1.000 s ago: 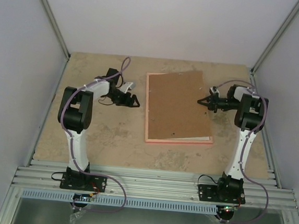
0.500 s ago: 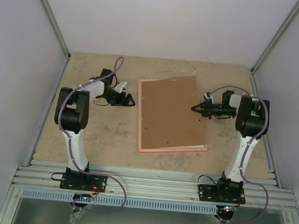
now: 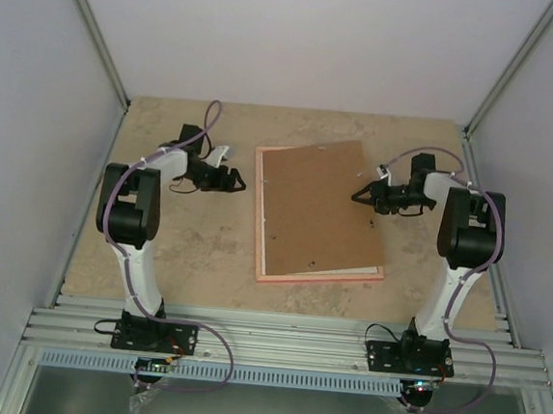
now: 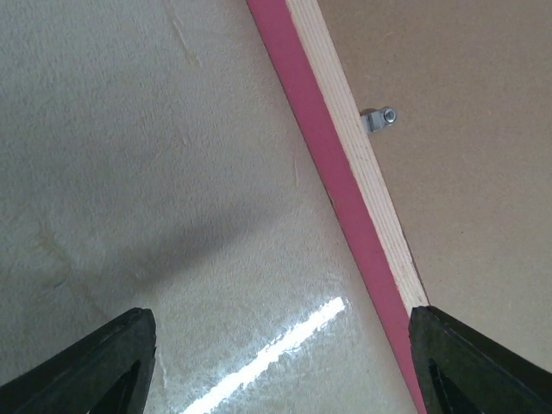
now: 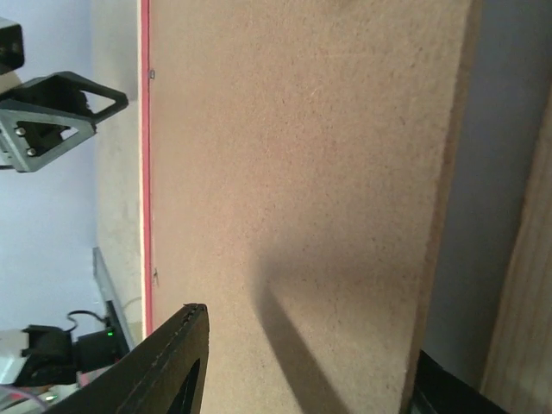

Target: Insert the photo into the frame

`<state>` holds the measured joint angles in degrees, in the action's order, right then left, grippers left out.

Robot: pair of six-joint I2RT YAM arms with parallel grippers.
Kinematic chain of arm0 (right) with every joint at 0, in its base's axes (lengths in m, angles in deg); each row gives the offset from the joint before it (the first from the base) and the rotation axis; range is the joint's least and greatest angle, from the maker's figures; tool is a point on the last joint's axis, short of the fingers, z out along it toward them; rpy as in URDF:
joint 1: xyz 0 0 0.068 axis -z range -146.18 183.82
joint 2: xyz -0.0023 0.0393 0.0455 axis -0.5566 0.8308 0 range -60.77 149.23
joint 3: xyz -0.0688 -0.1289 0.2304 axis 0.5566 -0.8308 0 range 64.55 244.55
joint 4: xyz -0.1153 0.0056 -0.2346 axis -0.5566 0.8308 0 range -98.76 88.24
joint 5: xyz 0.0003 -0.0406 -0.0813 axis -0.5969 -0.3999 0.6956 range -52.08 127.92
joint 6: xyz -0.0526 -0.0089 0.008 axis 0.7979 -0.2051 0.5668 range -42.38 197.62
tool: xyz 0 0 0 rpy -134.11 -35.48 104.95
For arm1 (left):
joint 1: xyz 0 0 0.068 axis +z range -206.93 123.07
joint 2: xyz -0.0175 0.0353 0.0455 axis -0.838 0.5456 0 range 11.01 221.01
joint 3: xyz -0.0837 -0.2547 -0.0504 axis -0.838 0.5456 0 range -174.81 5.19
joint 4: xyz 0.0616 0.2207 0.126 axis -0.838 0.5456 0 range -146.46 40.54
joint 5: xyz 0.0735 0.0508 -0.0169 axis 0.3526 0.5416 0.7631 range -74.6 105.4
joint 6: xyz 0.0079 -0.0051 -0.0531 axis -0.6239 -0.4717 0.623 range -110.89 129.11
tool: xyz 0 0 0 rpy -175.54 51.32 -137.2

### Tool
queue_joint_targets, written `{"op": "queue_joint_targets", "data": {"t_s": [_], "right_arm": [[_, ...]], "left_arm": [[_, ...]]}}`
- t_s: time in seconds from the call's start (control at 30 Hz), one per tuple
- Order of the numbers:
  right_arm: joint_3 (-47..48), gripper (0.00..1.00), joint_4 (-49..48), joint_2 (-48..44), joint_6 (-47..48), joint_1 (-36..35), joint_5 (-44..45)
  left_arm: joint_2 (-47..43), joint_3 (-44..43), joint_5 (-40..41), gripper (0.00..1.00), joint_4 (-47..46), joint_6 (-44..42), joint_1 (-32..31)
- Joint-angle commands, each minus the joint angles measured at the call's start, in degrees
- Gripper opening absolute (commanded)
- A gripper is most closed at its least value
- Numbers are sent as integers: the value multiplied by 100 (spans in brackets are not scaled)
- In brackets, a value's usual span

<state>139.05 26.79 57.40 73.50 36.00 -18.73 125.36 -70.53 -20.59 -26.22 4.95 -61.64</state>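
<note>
A beige, stone-patterned tabletop (image 3: 176,247) seen from above, with two robot arms reaching in from the near edge; at its centre the frame (image 3: 319,279) lies face down, its thin pink rim showing along the left and near sides; a brown backing board (image 3: 315,210) rests on top, turned slightly out of square with the rim; the photo (image 3: 349,269) is almost wholly hidden under the board, and only a thin white sliver at the near edge shows, likely its plain back; the right hand (image 3: 360,197) sits at the board's right edge with fingers parted and nothing clamped between them; the left hand (image 3: 240,180) hovers just beside the frame's left rail, fingers spread wide and empty; a small metal clip (image 4: 379,116) sits on the frame's wooden inner edge.

The step in hand looks to be seating the board squarely over the photo; it would go best with the left hand bracing the left rail while the right nudges the board low and gently, so that the print beneath does not slide or buckle; the clip should stay clear of the board's edge until it drops flat.
</note>
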Motion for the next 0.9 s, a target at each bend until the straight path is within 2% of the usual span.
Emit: {"op": "queue_joint_targets", "data": {"t_s": [0.0, 0.2, 0.33, 0.47, 0.7, 0.87], "right_arm": [[-51, 46, -137, -398, -17, -198, 607], [-185, 47, -87, -409, -69, -526, 774], [-55, 58, 57, -537, 60, -536, 1153], [100, 73, 91, -810, 241, -537, 1493], [215, 75, 434, -960, 377, -569, 1797], [207, 75, 477, -922, 515, -573, 1656]], "left_arm": [[-286, 172, 21, 82, -215, 28, 23], [-380, 331, 13, 82, -290, -12, 29], [-452, 424, 21, 83, -350, -14, 40], [-518, 522, 48, 83, -429, 10, 64], [-517, 536, 31, 83, -502, 21, 77], [-518, 519, 47, 83, -599, 53, 93]]}}
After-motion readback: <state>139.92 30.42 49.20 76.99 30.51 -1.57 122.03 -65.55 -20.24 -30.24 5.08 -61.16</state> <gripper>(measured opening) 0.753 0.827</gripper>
